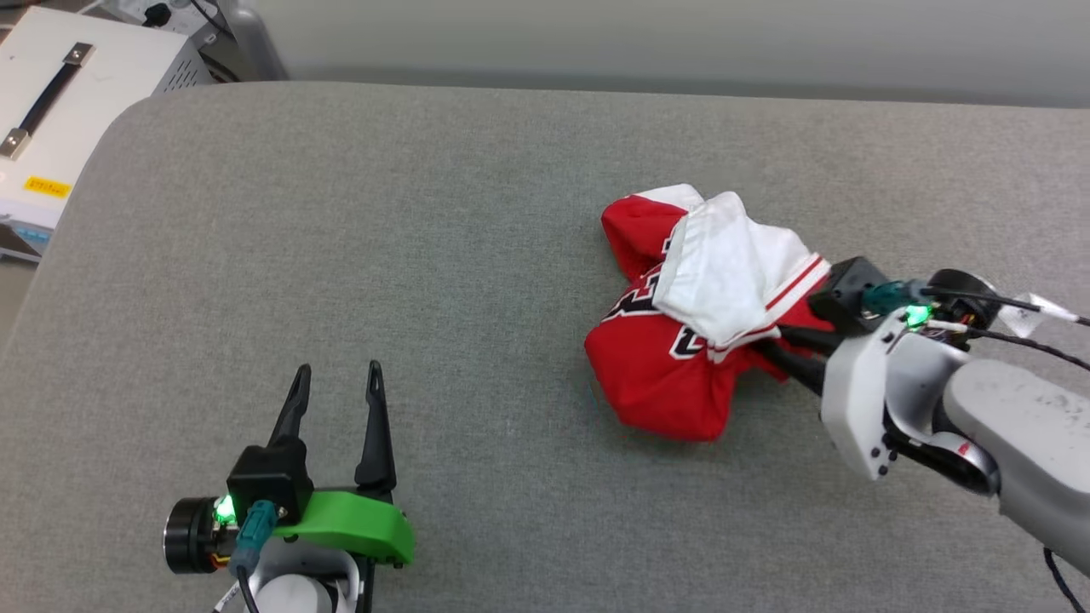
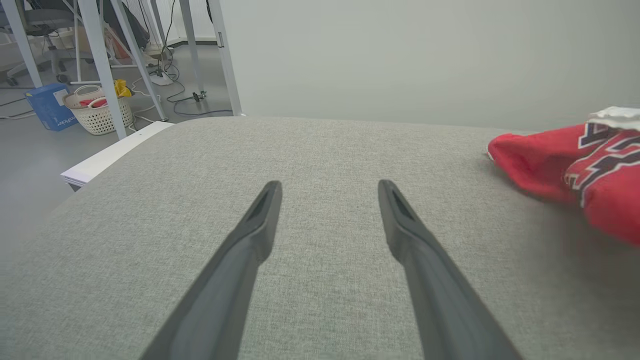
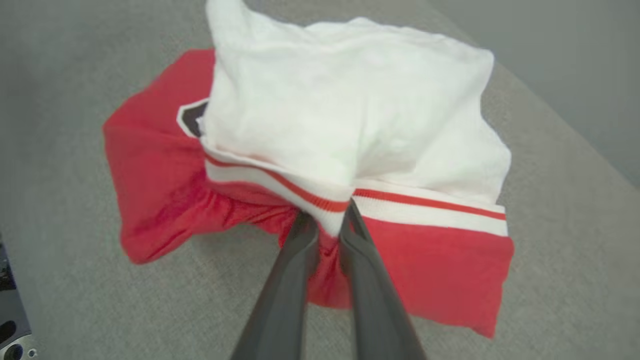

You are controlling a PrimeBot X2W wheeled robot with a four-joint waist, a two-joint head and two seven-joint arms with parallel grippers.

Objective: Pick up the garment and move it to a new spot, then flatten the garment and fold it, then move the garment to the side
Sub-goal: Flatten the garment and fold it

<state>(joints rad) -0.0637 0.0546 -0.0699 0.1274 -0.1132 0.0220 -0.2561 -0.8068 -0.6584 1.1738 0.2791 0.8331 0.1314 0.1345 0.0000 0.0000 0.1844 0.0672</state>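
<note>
The garment (image 1: pixel 681 340) lies bunched on the grey cushion, red body below and a white sleeve (image 3: pixel 350 120) with striped trim on top. Black white-outlined lettering shows in its folds. My right gripper (image 3: pixel 328 220) is shut on the garment, its fingers pinching the striped trim and red cloth at the bundle's right edge; in the head view its fingers (image 1: pixel 788 353) run under the cloth. Far to the left, my left gripper (image 1: pixel 336 375) stands open over bare cushion with nothing between its fingers. The left wrist view catches the garment (image 2: pixel 575 165) at its right edge.
The grey cushioned surface (image 1: pixel 426 255) spans the whole work area, with rounded corners at the far left. A white case with a black handle (image 1: pixel 51 111) stands beyond its far left corner. A laundry basket (image 2: pixel 97 112) and table legs stand on the floor beyond.
</note>
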